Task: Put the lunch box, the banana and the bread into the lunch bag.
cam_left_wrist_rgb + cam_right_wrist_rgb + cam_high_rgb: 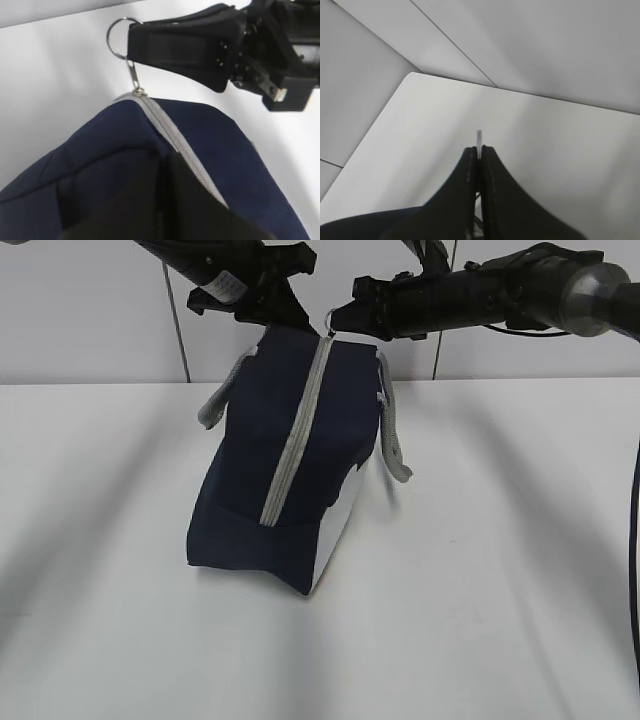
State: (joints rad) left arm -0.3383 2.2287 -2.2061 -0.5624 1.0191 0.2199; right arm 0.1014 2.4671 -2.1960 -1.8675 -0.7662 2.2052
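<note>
The dark navy lunch bag stands on the white table, its grey zipper closed along the top. My right gripper is shut on the zipper's metal ring pull at the bag's far end. The ring also shows in the left wrist view and edge-on between the right fingertips. My left gripper is closed, with its jaws pressed together above the bag's top fabric just left of the zipper. In the exterior view it sits over the bag's far end. The lunch box, banana and bread are out of view.
The white table runs back to a tiled wall. Grey strap handles hang off the bag's left and right sides. A black cable runs down the right edge.
</note>
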